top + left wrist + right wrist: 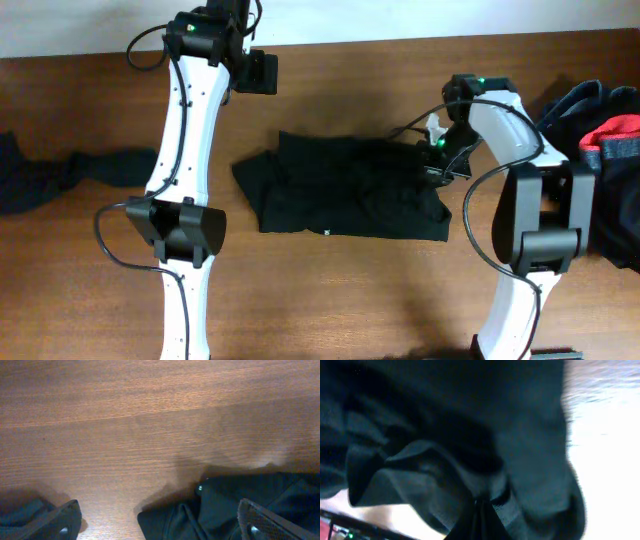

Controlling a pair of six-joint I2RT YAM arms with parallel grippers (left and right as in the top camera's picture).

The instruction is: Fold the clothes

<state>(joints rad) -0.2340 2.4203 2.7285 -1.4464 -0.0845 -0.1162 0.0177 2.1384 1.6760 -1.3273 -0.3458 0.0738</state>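
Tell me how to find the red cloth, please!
Look at the wooden table and go to its right edge, where a heap of clothes lies beside the right arm. The red cloth sits in that heap. It is the only bright red piece; the cloth around it is dark or grey-blue, and the black top lies in the middle of the table.

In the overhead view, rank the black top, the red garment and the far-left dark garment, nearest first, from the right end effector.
1. black top, centre, pinched by the right end effector.
2. red garment, right edge.
3. dark garment, far left edge.
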